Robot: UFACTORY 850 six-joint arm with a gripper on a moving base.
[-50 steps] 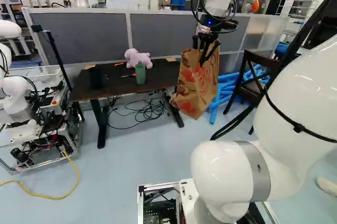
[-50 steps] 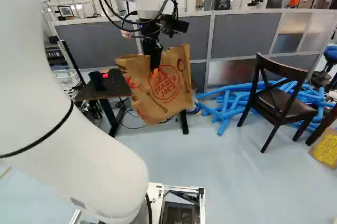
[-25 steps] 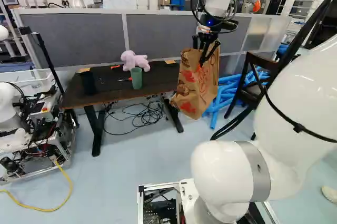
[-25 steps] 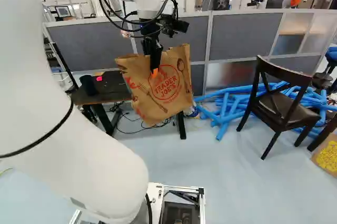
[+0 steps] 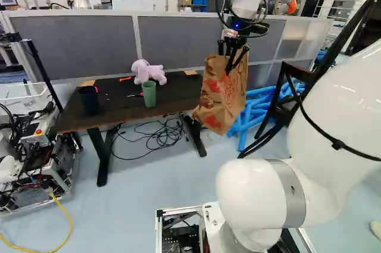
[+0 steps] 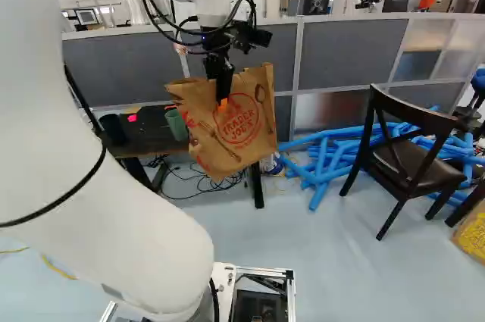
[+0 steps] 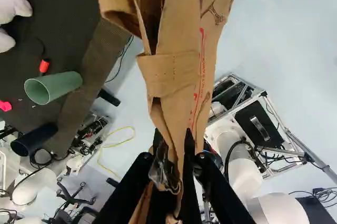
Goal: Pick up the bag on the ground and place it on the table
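My gripper point(image 5: 233, 56) is up in the air at the right end of the dark table point(image 5: 65, 123), shut on the top of the brown paper bag point(image 5: 223, 95). The bag hangs upright, slightly tilted, off the floor and in front of the table's right edge. In the right base view the bag point(image 6: 227, 140) covers part of the table. The wrist view has the gripper point(image 7: 176, 168) with bag paper pinched between both fingers, and the table point(image 7: 58, 2) beside the bag.
On the table stand a green cup point(image 5: 149, 93), a dark cup point(image 5: 89, 100) and a pink plush toy point(image 5: 147, 72). Blue tubes point(image 6: 326, 159) and a black chair point(image 6: 409, 159) stand to the right. Another robot point(image 5: 30, 164) is at the left, with cables point(image 5: 158, 134) beneath the table.
The base has moved: the table looks nearer and has shifted leftward in the left base view. The arm keeps its pose, and the bag travels with it in the gripper.
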